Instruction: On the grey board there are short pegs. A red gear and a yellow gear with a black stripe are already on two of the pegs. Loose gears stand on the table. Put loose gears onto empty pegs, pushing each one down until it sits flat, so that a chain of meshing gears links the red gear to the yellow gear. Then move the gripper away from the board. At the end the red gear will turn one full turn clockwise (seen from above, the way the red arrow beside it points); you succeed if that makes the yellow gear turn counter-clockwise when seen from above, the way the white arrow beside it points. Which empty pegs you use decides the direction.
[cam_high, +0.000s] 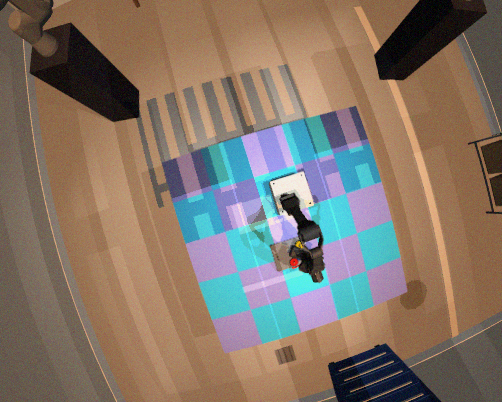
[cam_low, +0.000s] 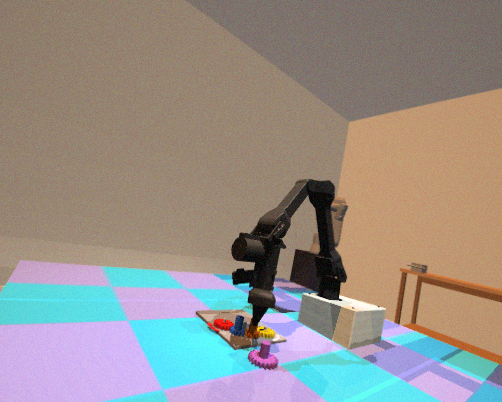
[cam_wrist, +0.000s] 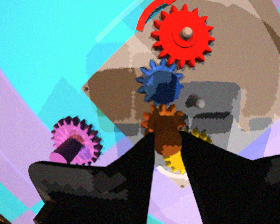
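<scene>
The board (cam_wrist: 112, 92) (cam_low: 239, 342) (cam_high: 280, 256) bears the red gear (cam_wrist: 172, 40) (cam_low: 222, 324) (cam_high: 294, 260) and the yellow gear (cam_wrist: 176, 164) (cam_low: 267, 332) (cam_high: 297, 244). A blue gear (cam_wrist: 161, 82) (cam_low: 239, 326) sits beside the red gear, their teeth close together. My gripper (cam_wrist: 166, 137) (cam_low: 253, 327) is shut on the handle of an orange gear (cam_wrist: 162, 116) (cam_low: 251, 333), low over the board between the blue and yellow gears. Whether the orange gear is fully flat is hard to tell. A bare peg (cam_wrist: 200, 103) stands right of the blue and orange gears in the wrist view.
A pink gear (cam_wrist: 75, 135) (cam_low: 263, 357) with an upright handle stands on the table just off the board. The red arrow (cam_wrist: 147, 15) is beside the red gear; the white arrow (cam_wrist: 172, 174) is partly hidden. The arm's white base block (cam_high: 291, 185) (cam_low: 345, 320) stands behind the board.
</scene>
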